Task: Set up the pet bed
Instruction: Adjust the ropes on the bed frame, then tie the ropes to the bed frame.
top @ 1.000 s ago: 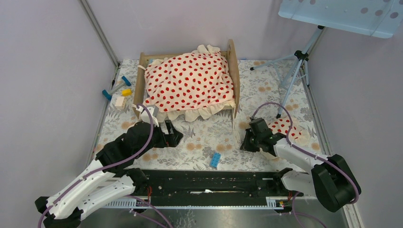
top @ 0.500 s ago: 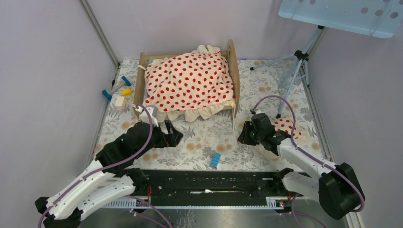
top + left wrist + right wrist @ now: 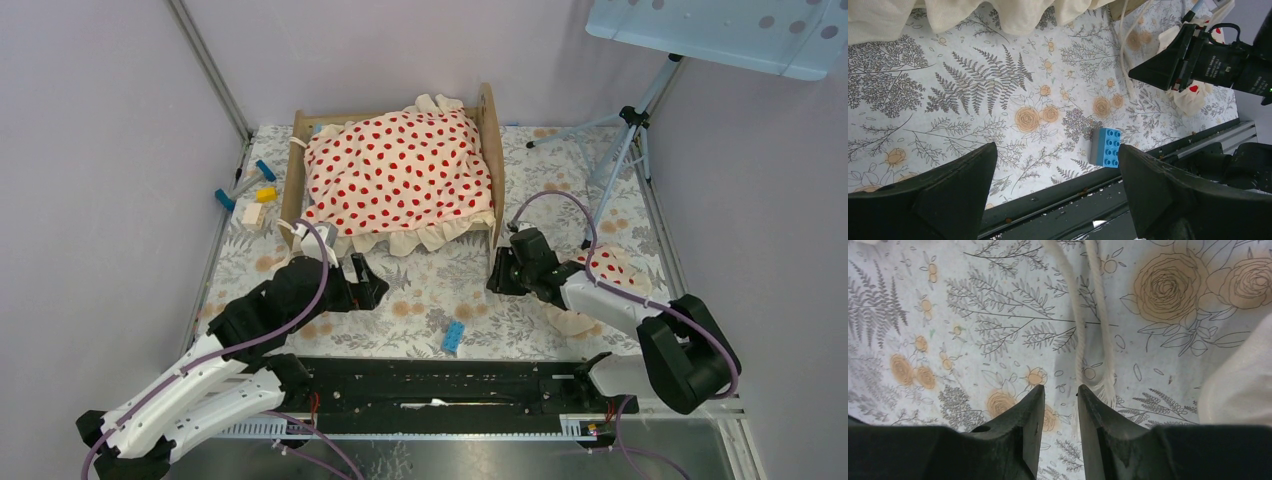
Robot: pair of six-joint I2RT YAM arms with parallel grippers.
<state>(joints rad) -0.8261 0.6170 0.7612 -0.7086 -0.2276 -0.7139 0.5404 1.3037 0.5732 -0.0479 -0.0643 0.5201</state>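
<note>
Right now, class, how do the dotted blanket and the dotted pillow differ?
The blanket is large; the pillow is much smaller. The blanket lies spread over the pet bed; the pillow lies on the table right of the bed, partly hidden by the right arm. Both are cream with red dots.

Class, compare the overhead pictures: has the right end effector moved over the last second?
Yes. The right end effector has shifted up the view and slightly leftward, nearing the near right leg of the pet bed.
</note>
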